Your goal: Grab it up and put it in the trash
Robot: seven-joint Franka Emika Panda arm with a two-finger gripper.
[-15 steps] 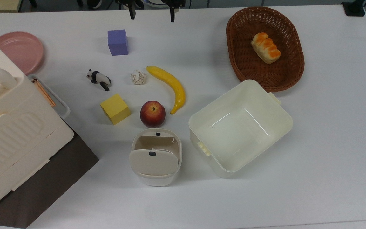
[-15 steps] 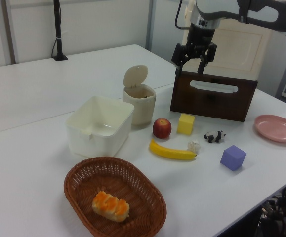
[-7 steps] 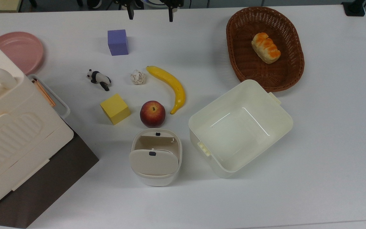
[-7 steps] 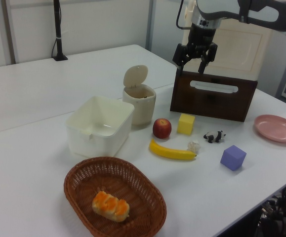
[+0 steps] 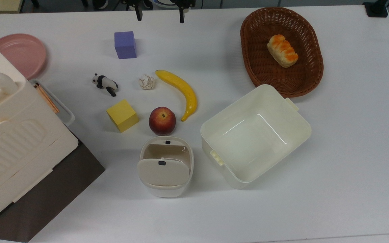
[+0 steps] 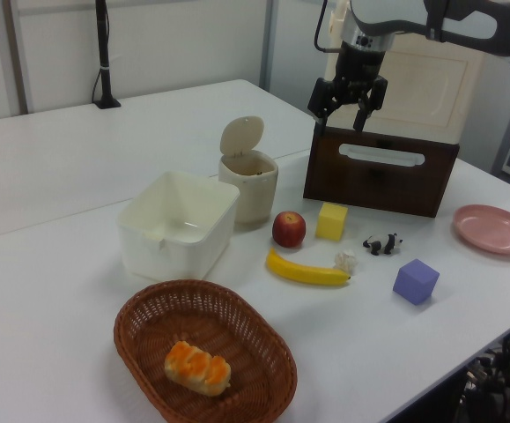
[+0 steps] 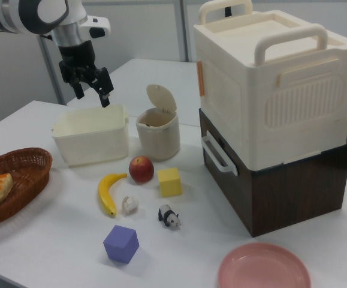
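The crumpled white paper ball (image 5: 146, 82) (image 6: 346, 261) (image 7: 129, 204) lies on the white table between the panda figurine (image 5: 105, 84) and the banana (image 5: 180, 91). The trash (image 5: 166, 191) (image 6: 253, 199) (image 7: 158, 141), a small cream bin with its flap lid tipped up, stands just past the apple (image 5: 162, 120). My gripper (image 5: 160, 17) (image 6: 338, 119) (image 7: 92, 96) hangs open and empty high above the table. In the top view it is at the upper edge, well clear of the paper ball.
A square cream tub (image 5: 292, 111) stands beside the bin, with a wicker basket (image 5: 316, 67) holding bread behind it. A yellow cube (image 5: 122, 115), a purple cube (image 5: 125, 45) and a pink plate (image 5: 20, 54) are nearby. A big cream box (image 5: 8, 135) sits at the top view's left.
The gripper has not moved and stays open. Nothing on the table has moved.
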